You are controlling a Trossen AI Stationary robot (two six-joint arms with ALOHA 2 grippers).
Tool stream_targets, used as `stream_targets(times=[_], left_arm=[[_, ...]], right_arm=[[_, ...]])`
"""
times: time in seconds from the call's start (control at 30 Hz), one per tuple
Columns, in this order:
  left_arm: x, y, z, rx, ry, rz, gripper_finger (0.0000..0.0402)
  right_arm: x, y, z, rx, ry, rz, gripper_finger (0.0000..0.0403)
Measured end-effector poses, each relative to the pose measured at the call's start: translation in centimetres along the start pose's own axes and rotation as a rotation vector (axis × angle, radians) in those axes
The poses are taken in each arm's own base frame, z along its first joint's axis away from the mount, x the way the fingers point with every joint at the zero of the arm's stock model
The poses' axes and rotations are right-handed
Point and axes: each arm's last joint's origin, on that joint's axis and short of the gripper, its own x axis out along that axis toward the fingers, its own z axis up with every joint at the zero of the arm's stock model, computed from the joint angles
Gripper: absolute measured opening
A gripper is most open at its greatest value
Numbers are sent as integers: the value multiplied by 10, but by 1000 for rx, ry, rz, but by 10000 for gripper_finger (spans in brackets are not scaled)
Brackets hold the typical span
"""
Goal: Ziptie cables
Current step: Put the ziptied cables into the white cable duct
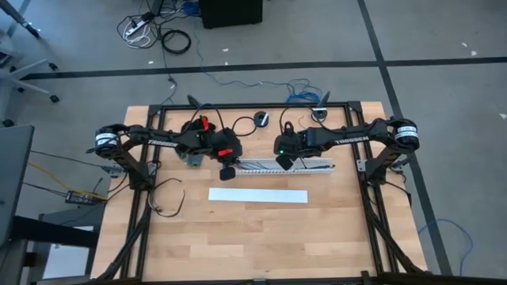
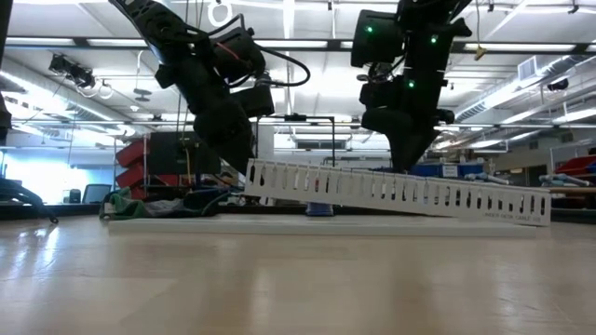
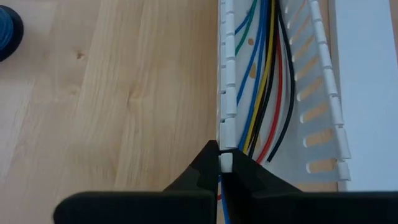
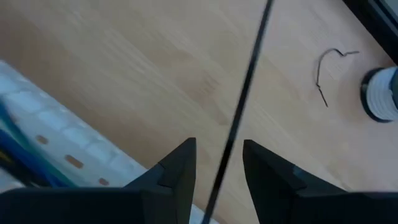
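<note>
My left fingers (image 3: pixel 219 168) are pinched shut on the far wall of the white slotted duct (image 1: pixel 285 166), lifting that end off the wooden counter (image 1: pixel 238 229); in the low view the duct slopes down toward the frame's right. The cables (image 3: pixel 264 81), here coloured wires, lie inside the duct, running lengthwise away from my left fingers. My right fingers (image 4: pixel 217 168) stand partly open and hold nothing, though a thin dark line (image 4: pixel 245 81) passes between them. They hover over the duct's middle. A white strip (image 1: pixel 257 195) lies below the duct in the high view.
</note>
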Motion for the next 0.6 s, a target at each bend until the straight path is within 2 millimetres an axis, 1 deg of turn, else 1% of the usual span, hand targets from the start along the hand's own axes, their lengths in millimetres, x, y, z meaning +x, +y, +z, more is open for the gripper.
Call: stream_targets(times=[0.37,0.6], left_arm=[[0,0,0,0,5,0,0],[0,0,-1,-2,5,-1,0]], right_arm=[[-1,-1,-1,-12,6,-19,130],[-6,3,-10,-27,32,-31,119]])
